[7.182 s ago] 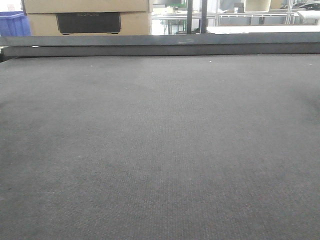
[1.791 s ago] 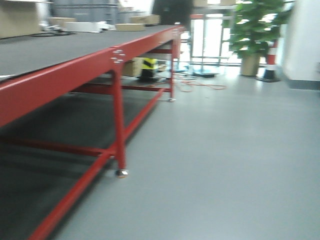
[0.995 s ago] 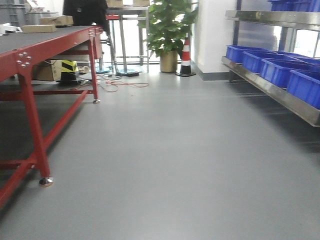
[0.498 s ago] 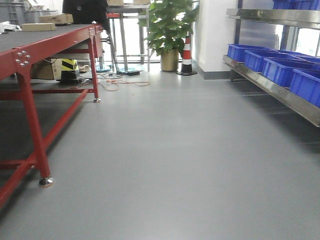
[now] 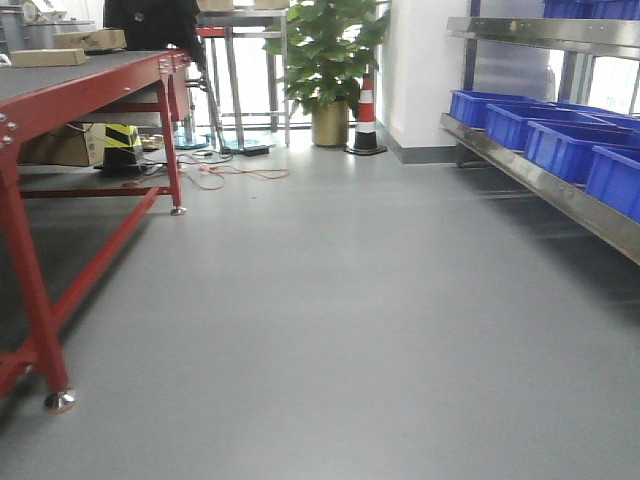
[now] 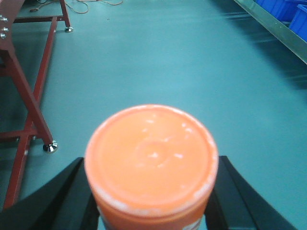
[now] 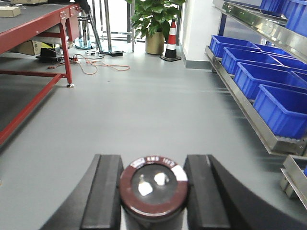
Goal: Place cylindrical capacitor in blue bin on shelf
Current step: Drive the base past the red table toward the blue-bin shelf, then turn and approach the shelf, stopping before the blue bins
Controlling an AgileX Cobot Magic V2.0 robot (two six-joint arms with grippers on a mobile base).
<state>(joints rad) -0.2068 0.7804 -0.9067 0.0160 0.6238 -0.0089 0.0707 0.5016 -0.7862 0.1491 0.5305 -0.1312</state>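
Where right gripper pinches, cylindrical capacitor sits betw. fingers.

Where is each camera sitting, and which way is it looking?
Front view: at the robot's front, facing along the floor, red workbench left, shelf with blue bins right; no robot parts show.
Left wrist view: above the left gripper, tilted toward the floor; the gripper is shut on an orange-capped container.
Right wrist view: behind the right gripper, facing forward along the floor; it is shut on the cylindrical capacitor.
Shared: front and right wrist views both show the plant and traffic cone.
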